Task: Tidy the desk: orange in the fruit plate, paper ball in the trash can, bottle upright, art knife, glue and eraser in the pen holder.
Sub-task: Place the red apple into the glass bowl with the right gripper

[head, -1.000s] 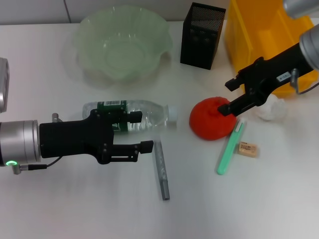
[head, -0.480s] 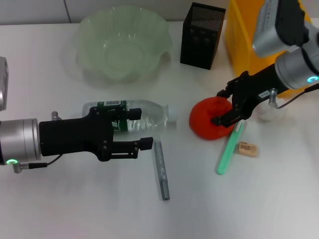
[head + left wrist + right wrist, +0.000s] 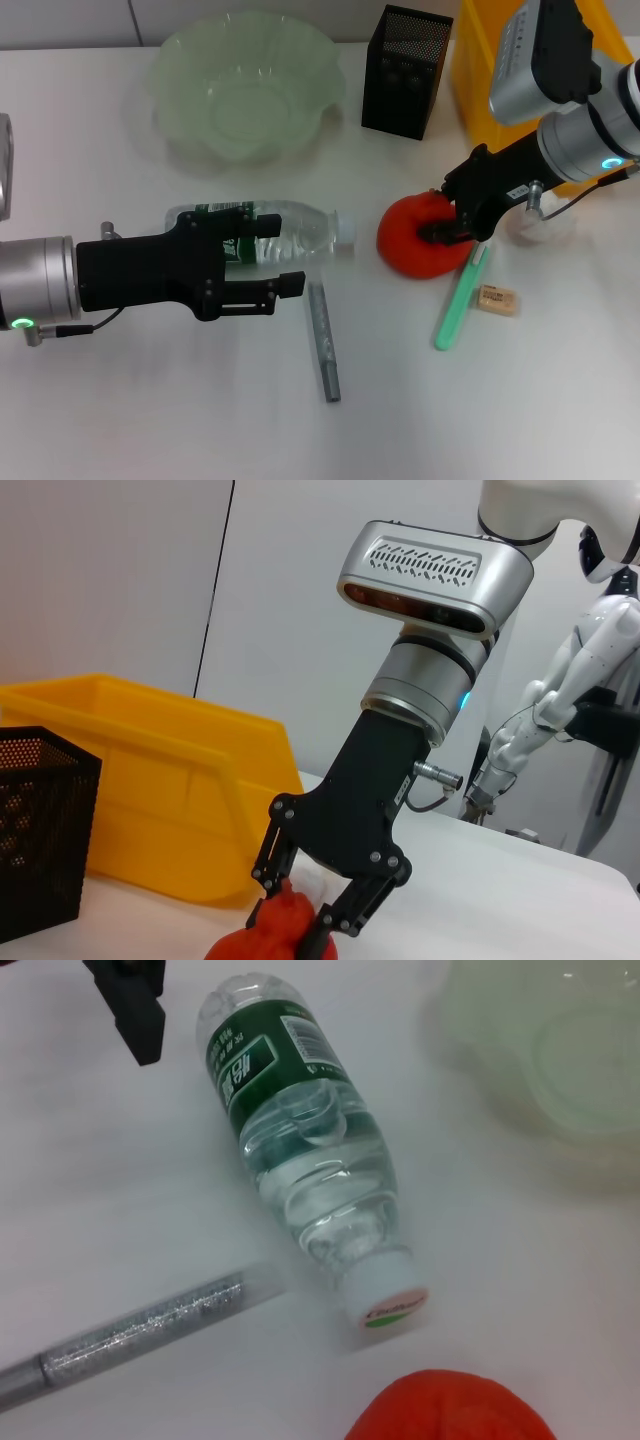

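Upper right of head view: yellow trash can [image 3: 500, 70]; upper centre-left, pale-green fruit plate [image 3: 245, 85]; black mesh pen holder [image 3: 405, 70] between them. Centre-left: left gripper [image 3: 290, 257], fingers spread apart, around nothing, over the lying bottle [image 3: 290, 228], cap toward the orange [image 3: 420, 245]. Right of centre: right gripper [image 3: 447, 212] down on the orange, fingers straddling its top, pressed against the peel. Below bottle: grey glue flat. Lower right of orange: green art knife, then tiny eraser [image 3: 497, 299] just beside it.
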{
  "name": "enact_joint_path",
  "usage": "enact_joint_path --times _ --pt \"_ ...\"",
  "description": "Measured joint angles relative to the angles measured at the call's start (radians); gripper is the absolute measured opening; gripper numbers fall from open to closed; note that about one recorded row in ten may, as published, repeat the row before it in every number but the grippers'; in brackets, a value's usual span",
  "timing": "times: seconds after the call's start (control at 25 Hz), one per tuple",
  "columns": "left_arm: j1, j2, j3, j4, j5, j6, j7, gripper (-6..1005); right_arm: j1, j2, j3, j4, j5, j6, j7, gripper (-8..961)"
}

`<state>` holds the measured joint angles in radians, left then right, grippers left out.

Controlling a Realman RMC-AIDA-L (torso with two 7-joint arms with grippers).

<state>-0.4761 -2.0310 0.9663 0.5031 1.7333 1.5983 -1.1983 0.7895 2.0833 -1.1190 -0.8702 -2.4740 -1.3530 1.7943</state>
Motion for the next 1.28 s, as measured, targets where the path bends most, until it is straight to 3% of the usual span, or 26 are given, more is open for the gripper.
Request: enact_joint_path --times 0.24,0.44,0.68,0.88,1.12,1.24,1.28 --pt "0.0 0.0 0.0 0.0 0.0 0.0 0.001 813 0.0 -0.001 0.002 -0.006 0.0 0.001 0.0 345" --pt "0.0 0.0 -0.001 0.0 0.0 0.0 0.001 813 0.0 -0.003 0.005 -0.016 0.0 -0.003 0.0 211" --pt "-0.002 0.0 -0.001 0.001 0.0 0.0 -0.005 813 0.0 -0.006 0.023 -0.089 0.0 -0.092 0.025 161" --pt "-0.002 0.0 -0.002 0.0 0.0 0.0 -0.007 813 0.012 -0.008 0.193 -0.29 0.027 -0.321 0.082 139" --pt "-0.001 0.0 -0.003 0.0 0.0 0.001 -0.007 813 0.024 -0.015 0.234 -0.34 0.139 -0.315 0.106 101" --pt "-0.002 0.0 -0.003 0.0 0.0 0.001 -0.007 812 0.025 -0.012 0.225 -0.337 0.213 -0.244 0.097 77" --pt "-0.002 0.0 -0.003 0.0 0.0 0.001 -0.007 812 0.025 -0.007 0.205 -0.31 0.266 -0.159 0.078 69"
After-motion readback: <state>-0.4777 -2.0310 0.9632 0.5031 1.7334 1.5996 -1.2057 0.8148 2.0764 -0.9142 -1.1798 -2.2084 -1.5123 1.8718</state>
